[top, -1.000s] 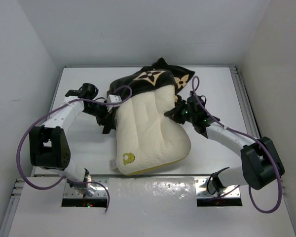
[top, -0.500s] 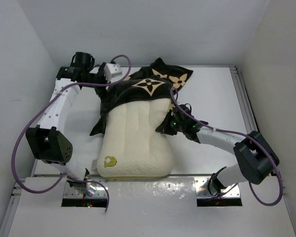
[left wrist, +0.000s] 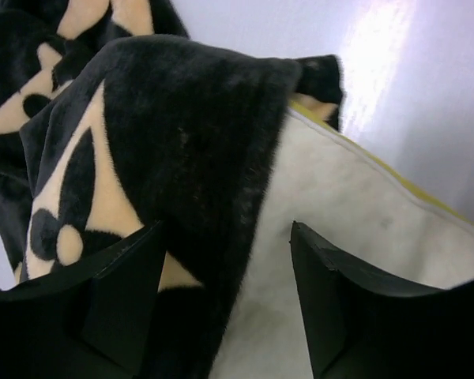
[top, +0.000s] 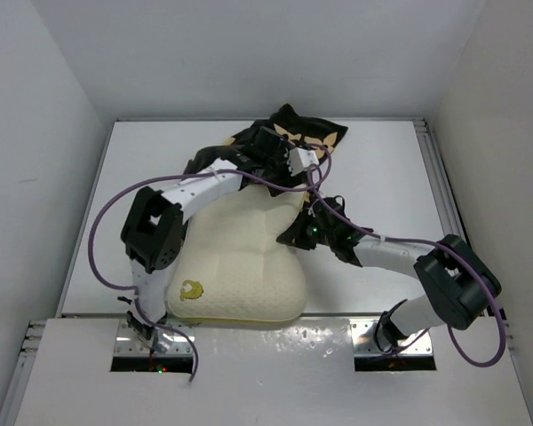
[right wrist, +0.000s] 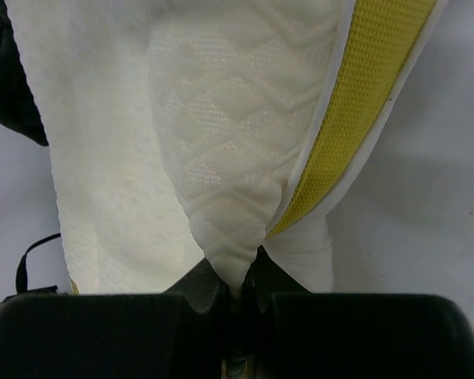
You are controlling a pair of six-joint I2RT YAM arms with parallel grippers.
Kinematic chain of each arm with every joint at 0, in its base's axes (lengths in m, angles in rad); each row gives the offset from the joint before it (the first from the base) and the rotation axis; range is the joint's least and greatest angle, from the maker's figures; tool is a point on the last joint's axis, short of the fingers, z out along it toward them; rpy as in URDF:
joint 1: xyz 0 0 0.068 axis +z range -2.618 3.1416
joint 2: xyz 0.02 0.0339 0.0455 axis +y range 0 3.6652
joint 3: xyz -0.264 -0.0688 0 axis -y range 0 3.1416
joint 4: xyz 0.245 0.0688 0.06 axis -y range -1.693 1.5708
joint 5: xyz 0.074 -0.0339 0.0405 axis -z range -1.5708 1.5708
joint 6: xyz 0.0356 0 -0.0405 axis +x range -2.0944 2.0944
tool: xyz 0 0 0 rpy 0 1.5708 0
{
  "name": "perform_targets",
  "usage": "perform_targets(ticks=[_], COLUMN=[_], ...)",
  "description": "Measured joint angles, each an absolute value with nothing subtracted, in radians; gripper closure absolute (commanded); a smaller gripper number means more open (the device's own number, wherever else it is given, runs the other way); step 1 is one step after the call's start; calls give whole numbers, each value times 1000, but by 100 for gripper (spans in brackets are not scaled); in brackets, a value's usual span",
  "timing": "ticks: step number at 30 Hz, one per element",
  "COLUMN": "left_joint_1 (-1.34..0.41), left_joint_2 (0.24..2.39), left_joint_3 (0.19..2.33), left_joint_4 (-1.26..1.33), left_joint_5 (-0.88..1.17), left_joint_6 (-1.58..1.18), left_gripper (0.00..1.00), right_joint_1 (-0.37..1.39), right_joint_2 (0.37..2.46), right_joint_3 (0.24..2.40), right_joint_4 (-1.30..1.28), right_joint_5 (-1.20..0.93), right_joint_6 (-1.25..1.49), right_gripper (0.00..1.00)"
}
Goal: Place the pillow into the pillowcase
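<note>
From above, the pillow [top: 240, 266] lies on the table [top: 391, 169], its far end under the pillowcase [top: 306, 140]; my left gripper [top: 280, 151] is over that fabric and my right gripper [top: 313, 226] is at the pillow's right edge. On my left wrist, the jaws stand apart over the pillowcase's hem, gripping nothing. On my right wrist, the jaws pinch a pillow fold beside its yellow band [right wrist: 363, 103].

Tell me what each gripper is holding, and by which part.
Right gripper: shut on the pillow, pinching a fold of cream cover beside the yellow side band. Left gripper: open astride the pillowcase edge, holding nothing.
</note>
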State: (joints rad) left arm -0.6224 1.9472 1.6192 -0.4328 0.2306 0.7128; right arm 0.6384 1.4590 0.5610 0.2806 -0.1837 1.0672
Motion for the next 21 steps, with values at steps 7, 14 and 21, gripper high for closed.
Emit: perform_targets(ticks=[7,14,21], left_joint_1=[-621,-619,-592], left_joint_2=[2008,2024,2033], left_joint_3=[1619,1617,1718], left_joint_4=[-331,-272,-405], left_joint_5=[137,98,198], left_joint_6=[710,695,657], left_gripper=[44,100,100], right_joint_1=[644,645,636], right_joint_2=[1459,1459,1459], right_joint_3=[525,524,521], right_joint_4=[338,344,352], right_joint_5=[-179,-179,-187], right_joint_6=[1107,1115,1121], right_gripper=[100,100,100])
